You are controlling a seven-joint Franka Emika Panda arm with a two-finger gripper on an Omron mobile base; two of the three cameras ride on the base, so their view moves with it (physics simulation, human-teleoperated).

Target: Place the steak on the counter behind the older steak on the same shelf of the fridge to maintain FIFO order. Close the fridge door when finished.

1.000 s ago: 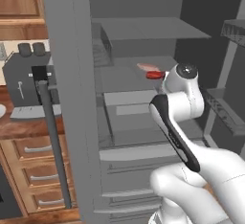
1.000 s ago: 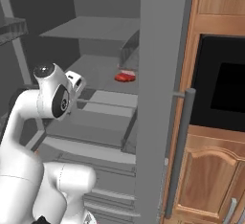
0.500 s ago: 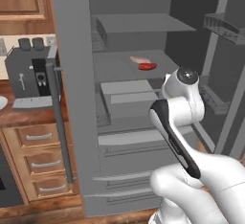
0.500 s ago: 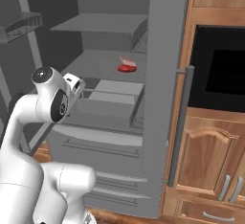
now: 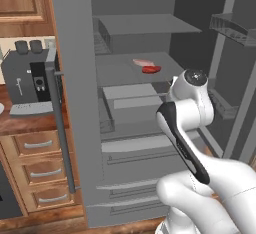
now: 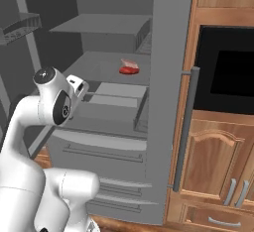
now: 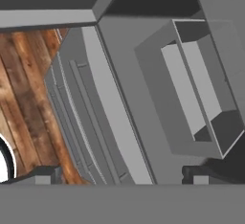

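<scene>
The fridge point(image 5: 125, 143) stands open. On its middle shelf lies the pale pink steak point(image 5: 141, 62), just behind a darker red steak point(image 5: 151, 69); both show again as the pale steak point(image 6: 128, 63) and the red steak point(image 6: 129, 71). My arm is folded back in front of the fridge, well short of the shelf. My gripper point(image 7: 119, 176) is open with nothing between its fingertips point(image 7: 45, 175), looking down at the fridge's lower drawers point(image 7: 91, 122). The counter point(image 5: 20, 120) runs at the left.
A grey coffee machine point(image 5: 30, 78) stands on the counter. The fridge's one open door point(image 5: 70, 103) with its bar handle point(image 5: 62, 128) juts out beside it; the other open door point(image 5: 235, 53) carries bins. A black wall oven point(image 6: 223, 77) and wood cabinets point(image 6: 213, 166) flank the fridge.
The whole picture has shifted, so the base has driven a little back from the fridge. The arm keeps its folded pose, the gripper stays open, and both steaks lie still.
</scene>
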